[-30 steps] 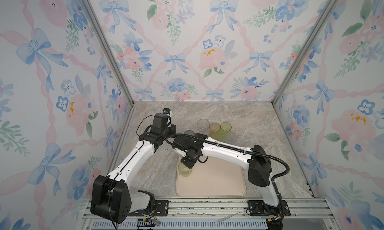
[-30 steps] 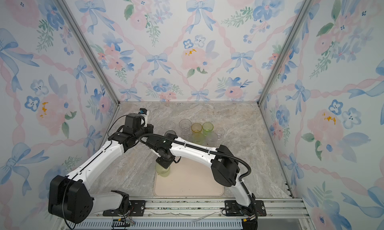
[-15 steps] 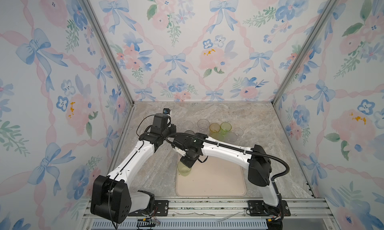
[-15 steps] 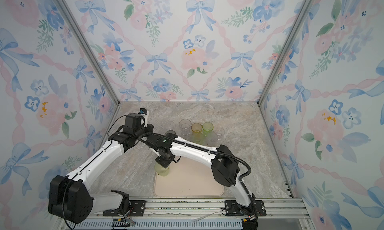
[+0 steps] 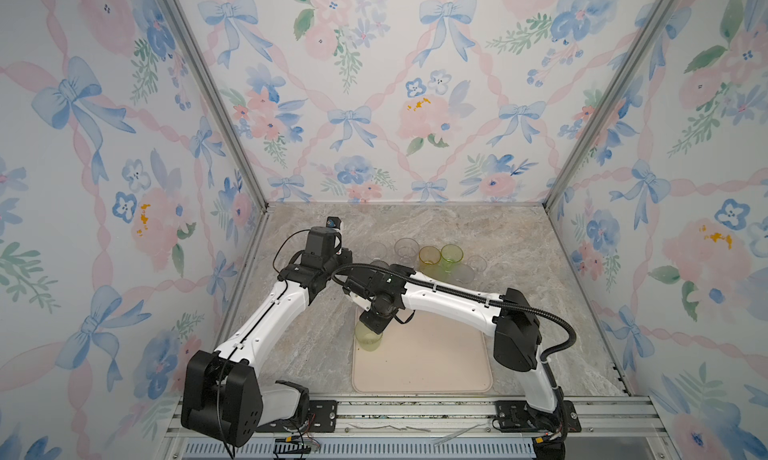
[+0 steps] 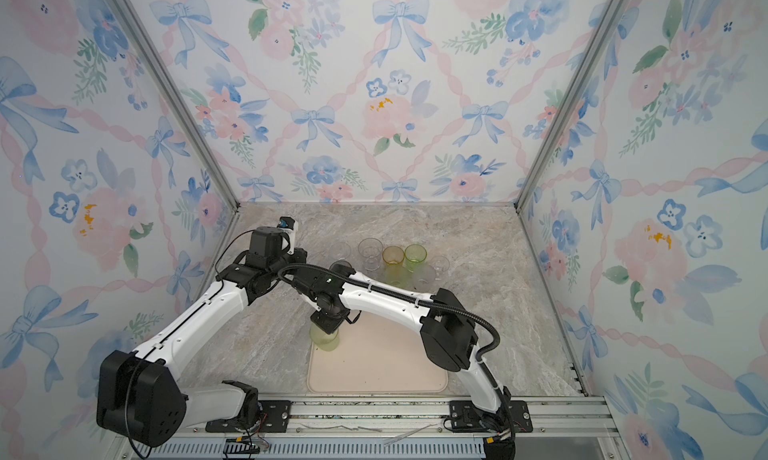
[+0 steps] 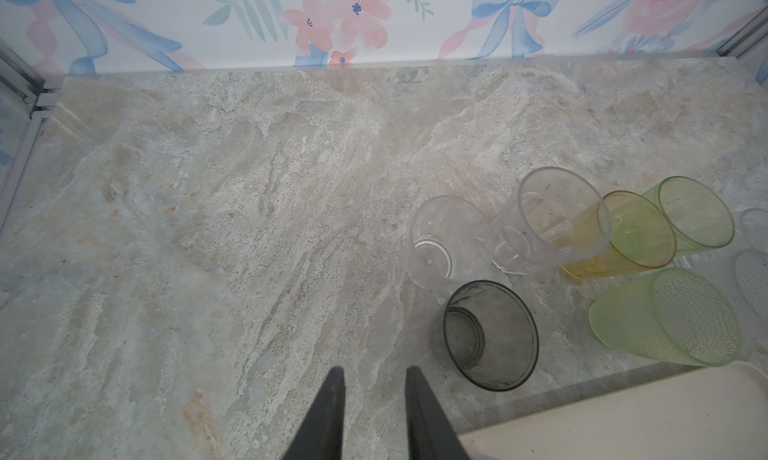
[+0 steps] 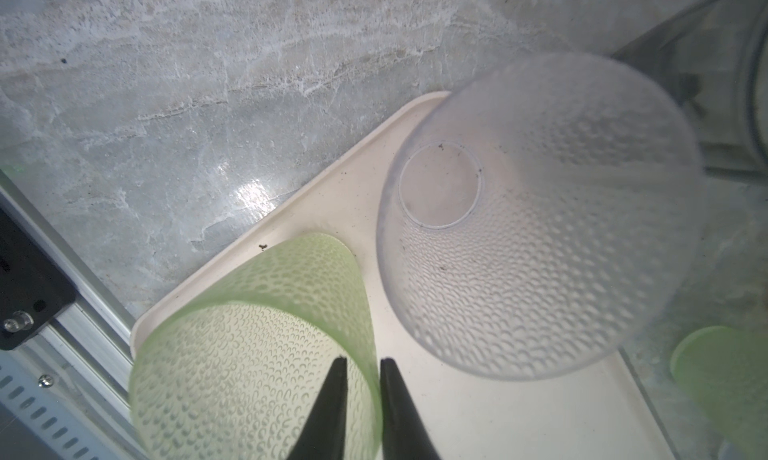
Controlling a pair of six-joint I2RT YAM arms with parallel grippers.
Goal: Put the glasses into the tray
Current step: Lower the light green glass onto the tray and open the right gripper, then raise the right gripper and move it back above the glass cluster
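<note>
A booth papered in bows and blossoms encloses a marble-look surface. In both top views the cream tray lies at the front. The right gripper reaches across to its far left corner, poised over a pale green glass that stands upright there. The other glasses cluster on the marble beyond the tray, partly under the right arm.

In the left wrist view the left gripper hovers over bare marble, its jaws spread a little with nothing between them. A smoky grey glass stands just beside it, and a corner of the tray shows nearby.

In the right wrist view the right gripper's jaws straddle the pale green glass's wall near the rim, narrowly parted. Whether they press on it cannot be told. A frosted glass stands on the tray just beside it.

The risk lies in the withdrawal. If a jaw catches the thin wall as the arm rises, the light glass could lift or tip. A sideways exit could knock it into the frosted glass or over the tray's low rim. The two arms also work near each other.
</note>
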